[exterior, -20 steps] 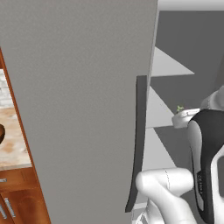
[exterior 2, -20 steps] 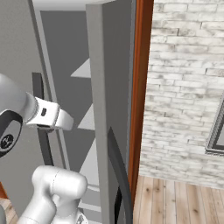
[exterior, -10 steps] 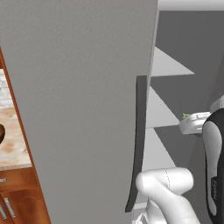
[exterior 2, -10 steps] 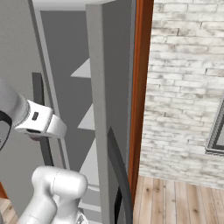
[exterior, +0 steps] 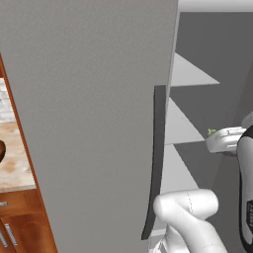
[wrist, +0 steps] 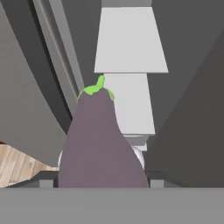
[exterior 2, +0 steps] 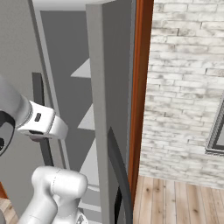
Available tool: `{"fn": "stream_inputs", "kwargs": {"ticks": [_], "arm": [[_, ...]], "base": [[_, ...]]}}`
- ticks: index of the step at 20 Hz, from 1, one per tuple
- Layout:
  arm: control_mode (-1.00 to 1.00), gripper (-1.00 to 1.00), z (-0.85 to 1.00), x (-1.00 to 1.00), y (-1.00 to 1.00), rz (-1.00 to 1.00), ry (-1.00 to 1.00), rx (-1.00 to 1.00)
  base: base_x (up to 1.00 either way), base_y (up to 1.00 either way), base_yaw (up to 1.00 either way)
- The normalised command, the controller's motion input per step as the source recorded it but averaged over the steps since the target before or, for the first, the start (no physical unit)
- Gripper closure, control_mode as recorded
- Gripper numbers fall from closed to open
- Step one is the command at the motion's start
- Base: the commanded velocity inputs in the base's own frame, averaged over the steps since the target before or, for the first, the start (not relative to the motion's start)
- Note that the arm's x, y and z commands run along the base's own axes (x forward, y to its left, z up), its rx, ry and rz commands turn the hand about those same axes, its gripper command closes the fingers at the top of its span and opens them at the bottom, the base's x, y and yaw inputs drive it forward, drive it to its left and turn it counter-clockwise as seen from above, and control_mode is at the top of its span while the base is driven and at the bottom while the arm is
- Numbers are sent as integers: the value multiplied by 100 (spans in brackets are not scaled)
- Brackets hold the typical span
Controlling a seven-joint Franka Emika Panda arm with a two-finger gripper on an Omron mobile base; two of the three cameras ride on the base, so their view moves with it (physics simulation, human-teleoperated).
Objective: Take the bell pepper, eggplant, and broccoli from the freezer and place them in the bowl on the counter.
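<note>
- The hand view looks along a dull purple eggplant (wrist: 99, 140) with a bright green stem cap, its wide end low in the frame and its narrow stem end pointing away.
- The gripper (wrist: 101, 181) is clamped on the eggplant: the vegetable sits between the two fingers, whose tips (wrist: 46, 183) just peek out on either side of its wide end.
- Beyond the eggplant lie the pale grey inner shelves (wrist: 130, 41) of the freezer (exterior: 89, 99), stacked one past the other.
- In the left base view, a flat grey door stands shut on the left, with a dark curved handle (exterior: 157, 163) along its edge.
- In that same view, a speck of the green stem shows just beside the white wrist, in front of the shelves on the right.
- At the far left, a strip of beige marbled counter (exterior: 12, 158) sits over reddish-brown cabinets, with the dark bowl's rim (exterior: 1, 150) at the frame edge.
</note>
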Motion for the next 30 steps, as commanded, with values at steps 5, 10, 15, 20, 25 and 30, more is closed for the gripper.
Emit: {"fn": "stream_inputs", "kwargs": {"ticks": [5, 10, 15, 20, 25, 30], "arm": [[100, 100, 0, 0, 7, 0, 0, 0], [100, 100, 0, 0, 0, 0, 0, 0], [100, 100, 0, 0, 0, 0, 0, 0], [100, 100, 0, 0, 0, 0, 0, 0], [100, 100, 0, 0, 0, 0, 0, 0], [100, 100, 0, 0, 0, 0, 0, 0]], "base": [[-1, 8, 0], [-61, 44, 0], [-29, 100, 2], [10, 100, 2], [33, 100, 0], [40, 95, 0]]}}
